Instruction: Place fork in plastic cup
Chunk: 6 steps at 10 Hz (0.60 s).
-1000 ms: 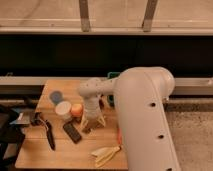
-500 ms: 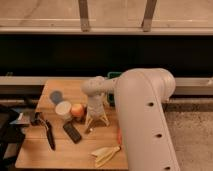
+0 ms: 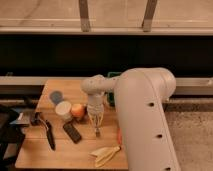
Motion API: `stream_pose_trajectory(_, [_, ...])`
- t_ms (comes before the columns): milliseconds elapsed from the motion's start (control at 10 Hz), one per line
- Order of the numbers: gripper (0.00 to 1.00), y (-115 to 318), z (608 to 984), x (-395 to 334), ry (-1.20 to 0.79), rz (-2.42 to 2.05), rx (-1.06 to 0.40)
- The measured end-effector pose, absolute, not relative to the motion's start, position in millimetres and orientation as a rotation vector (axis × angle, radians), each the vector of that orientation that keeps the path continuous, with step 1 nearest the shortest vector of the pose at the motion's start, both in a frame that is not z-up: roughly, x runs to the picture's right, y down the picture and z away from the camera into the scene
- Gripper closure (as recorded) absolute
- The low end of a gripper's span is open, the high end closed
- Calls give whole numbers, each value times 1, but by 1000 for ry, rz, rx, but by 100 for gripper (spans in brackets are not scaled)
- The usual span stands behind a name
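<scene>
Hovering at fork [image 3: 97,132], gripper [image 3: 96,122] grasp cannot be told; a loose pinch risks dropping it before cup [image 3: 56,96].

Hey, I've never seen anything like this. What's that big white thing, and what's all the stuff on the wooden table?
The big white shape is a robot arm, seen from above by a single camera; where that camera sits is not clear. The arm bends down to its gripper, the grasping part, which hangs over the middle of a wooden table. Just under it is a small silver fork; whether the fork is gripped I cannot tell. Left of it in the picture are an apple, a cream-white cup and, farther back, a blue-grey plastic cup. Nearer the front lie a black-handled knife, a flat black object and a yellow banana peel.
</scene>
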<state>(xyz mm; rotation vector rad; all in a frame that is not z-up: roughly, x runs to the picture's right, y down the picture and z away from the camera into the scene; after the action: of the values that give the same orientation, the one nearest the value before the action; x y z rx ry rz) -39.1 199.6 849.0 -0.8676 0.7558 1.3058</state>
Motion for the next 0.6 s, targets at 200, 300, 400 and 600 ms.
stream_pose_trajectory(200, [100, 194, 856, -28, 754, 1343, -863])
stream_pose_trajectory(300, [100, 187, 860, -18, 741, 1366, -848])
stream_pose_trajectory(400, [100, 178, 860, -9, 724, 1385, -825])
stream_pose_trajectory(600, [100, 158, 847, 4, 703, 1420, -785])
